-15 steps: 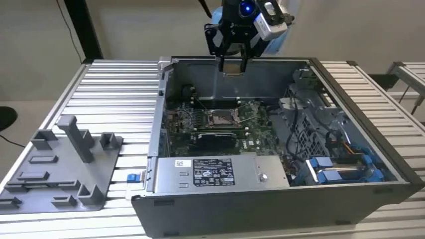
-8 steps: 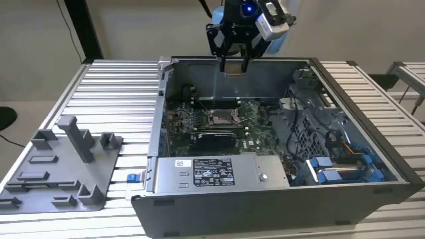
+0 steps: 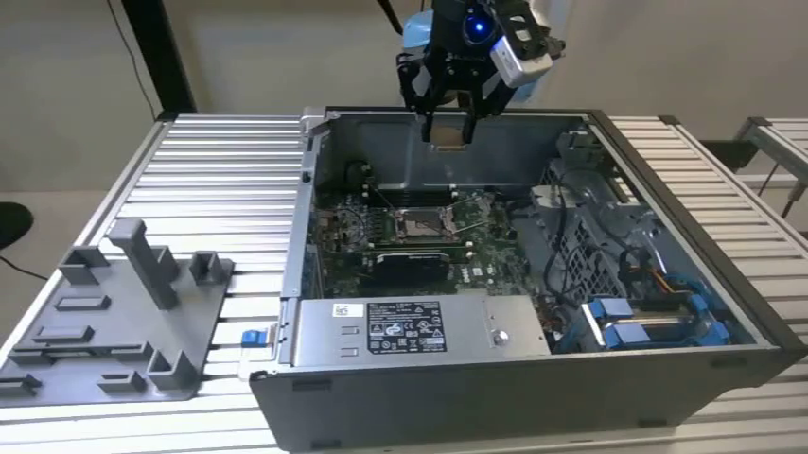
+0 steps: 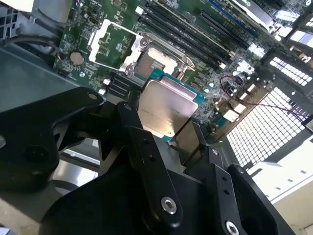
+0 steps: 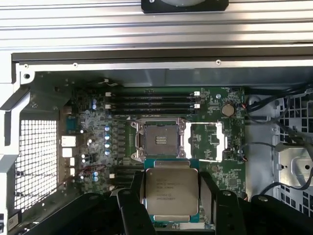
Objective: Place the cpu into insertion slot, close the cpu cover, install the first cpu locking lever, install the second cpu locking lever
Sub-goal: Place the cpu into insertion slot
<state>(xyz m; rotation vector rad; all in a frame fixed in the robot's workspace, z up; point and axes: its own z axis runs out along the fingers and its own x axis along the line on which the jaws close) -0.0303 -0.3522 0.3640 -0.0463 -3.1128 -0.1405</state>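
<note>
Grips the cpu (image 5: 170, 193) by two opposite edges in the gripper (image 3: 448, 135), silvery top showing in both wrist views. Hangs high over the open computer case (image 3: 505, 388) on the slatted table (image 3: 215, 170), well apart from the insertion slot (image 5: 160, 141) below. Leaves the slot's pin field bare, with the cpu cover (image 5: 208, 142) swung open just beside it.

The pincer (image 3: 449, 121) is showing black. Between its fingers, the cpu (image 5: 169, 192) is presenting a silvery-grey top with a teal-green border. Just beyond the pincer, the insertion slot (image 5: 161, 141) is showing a brownish-gold pin field within a silvery rim. Beside the slot, the cpu cover (image 5: 207, 126) is gleaming silver against the green circuit board (image 5: 93, 117). Beyond the open case, the table (image 3: 215, 180) is showing silvery ribbing.
</note>
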